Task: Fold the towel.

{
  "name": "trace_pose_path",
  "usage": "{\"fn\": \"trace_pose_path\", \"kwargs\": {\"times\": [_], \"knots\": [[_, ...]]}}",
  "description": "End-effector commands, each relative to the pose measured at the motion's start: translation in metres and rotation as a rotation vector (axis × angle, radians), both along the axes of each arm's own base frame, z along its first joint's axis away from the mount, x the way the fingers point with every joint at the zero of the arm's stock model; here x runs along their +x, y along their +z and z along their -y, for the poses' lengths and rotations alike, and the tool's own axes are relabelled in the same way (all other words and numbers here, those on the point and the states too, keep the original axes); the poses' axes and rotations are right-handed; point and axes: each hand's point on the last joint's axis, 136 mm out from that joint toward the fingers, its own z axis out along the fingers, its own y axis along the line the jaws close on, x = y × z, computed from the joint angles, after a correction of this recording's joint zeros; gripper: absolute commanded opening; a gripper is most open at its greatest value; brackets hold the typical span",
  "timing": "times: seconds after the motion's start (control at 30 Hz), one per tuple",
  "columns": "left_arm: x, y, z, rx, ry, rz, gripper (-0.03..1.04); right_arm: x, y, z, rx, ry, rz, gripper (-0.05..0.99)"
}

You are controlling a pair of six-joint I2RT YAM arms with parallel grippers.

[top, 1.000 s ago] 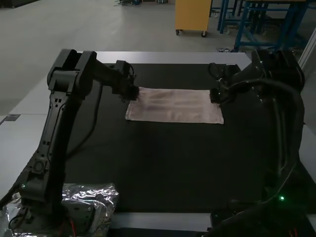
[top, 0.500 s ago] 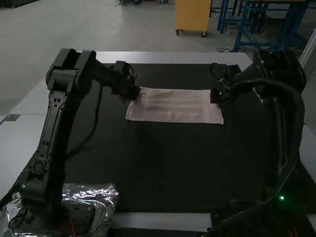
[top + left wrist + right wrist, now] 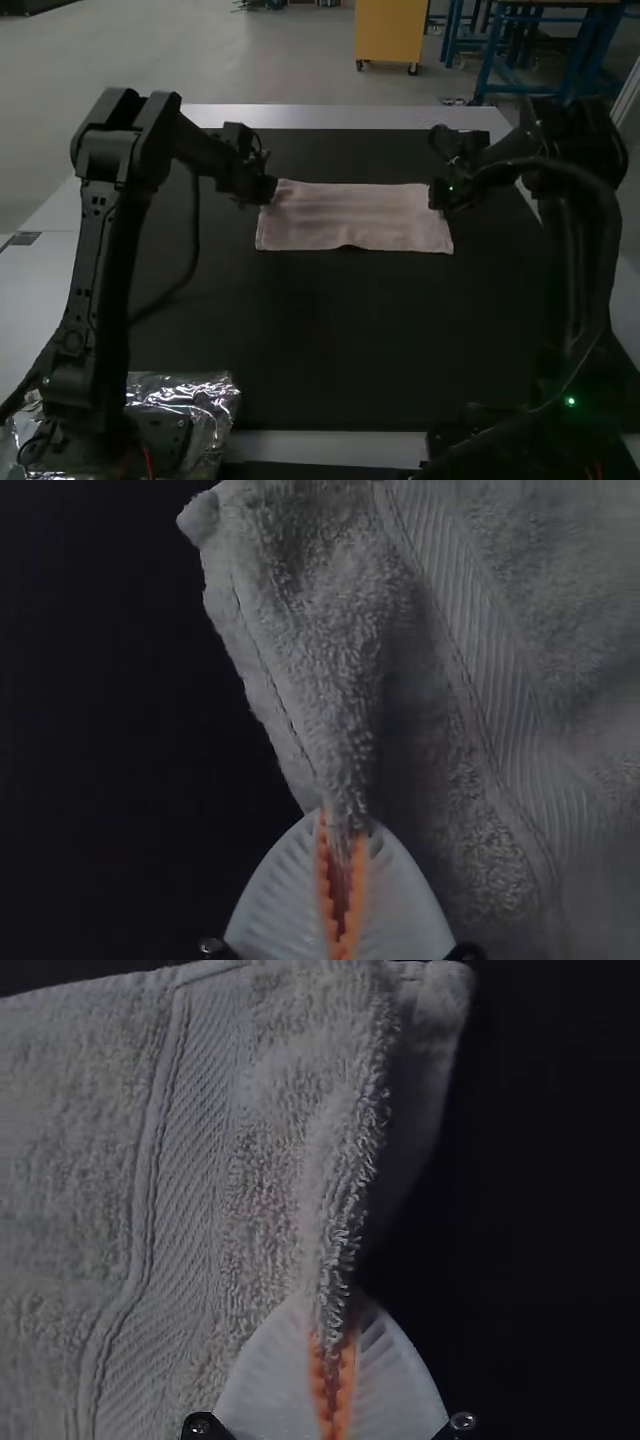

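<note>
From where I stand, the pale pinkish terry towel (image 3: 350, 222) is a long, low rectangle laid crosswise on the black mat (image 3: 330, 340), toward the far side of the white table (image 3: 320, 117). The left gripper (image 3: 268, 190) is at its far left corner, the right gripper (image 3: 437, 194) at its far right corner, with most of the cloth stretched between them and toward the arms' bases. The near edge lifts in a small ripple around its middle.

Looking closer in the left wrist view, that left gripper (image 3: 342, 842) has its white ribbed fingers (image 3: 275, 900) drawn together, a ridge of towel pinched between the orange pads (image 3: 325, 880). A flat woven band (image 3: 470, 630) runs beside the pinched ridge. In the right wrist view, the right gripper (image 3: 332, 1340) is just the same: a standing fold of cloth nipped between its pads (image 3: 346, 1375), a turned-over flap behind it.

The bit of towel caught between each pair of pads is hidden. The towel runs beyond what either wrist view takes in. From up high, both grippers are dark shapes and I can't make out their tips clearly. I can't tell how many layers the towel lies in, either.
</note>
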Motion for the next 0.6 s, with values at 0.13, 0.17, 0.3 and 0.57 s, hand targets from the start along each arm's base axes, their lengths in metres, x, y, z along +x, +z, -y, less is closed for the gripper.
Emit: {"fn": "trace_pose_path", "kwargs": {"times": [0.13, 0.17, 0.3, 0.57], "knots": [[0.000, 0.037, -0.028, 0.009, 0.047, 0.082, 0.02, -0.004, 0.049, 0.017, 0.021, -0.025, 0.067, -0.03], [-0.001, 0.039, -0.030, 0.010, 0.052, 0.088, 0.02, -0.006, 0.051, 0.016, 0.022, -0.024, 0.066, -0.03], [-0.008, 0.041, -0.031, 0.011, 0.052, 0.093, 0.02, -0.013, 0.056, 0.018, 0.034, -0.018, 0.066, -0.03], [-0.024, 0.057, -0.032, 0.009, 0.048, 0.126, 0.02, -0.032, 0.067, 0.025, 0.052, -0.014, 0.065, -0.03]]}}
